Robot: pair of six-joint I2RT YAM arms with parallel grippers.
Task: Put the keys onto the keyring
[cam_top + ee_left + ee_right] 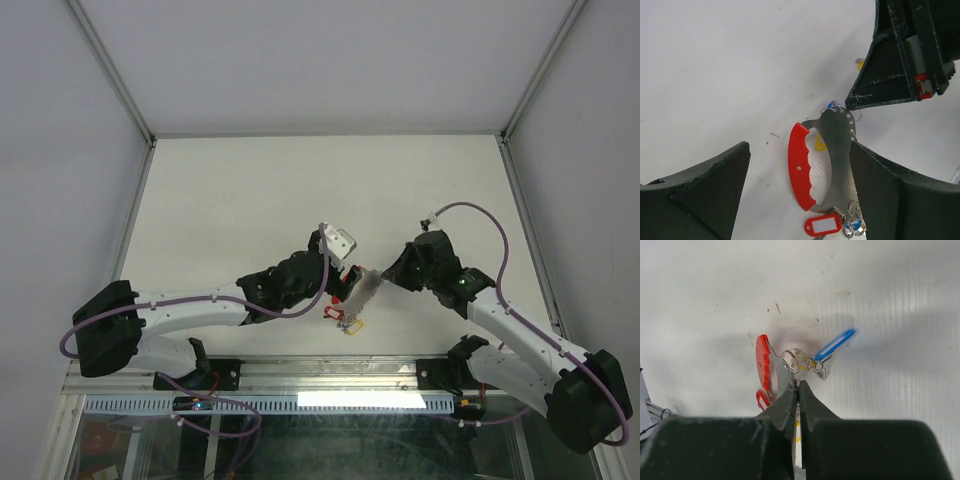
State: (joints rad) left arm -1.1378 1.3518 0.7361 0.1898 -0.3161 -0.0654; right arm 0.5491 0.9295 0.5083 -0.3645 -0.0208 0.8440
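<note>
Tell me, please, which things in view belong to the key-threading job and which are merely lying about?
Part of the job:
- keyring
- red key tag
- blue key tag
- yellow key tag
- left end effector
- right end effector

Just around, nothing loose:
- white table
- purple cable
- aluminium frame

No legible writing in any view.
In the left wrist view, the red key tag point(823, 225) at six o'clock carries a plain white insert. A small silver and red fitting point(923, 86) at two o'clock shows marks too small to read.
</note>
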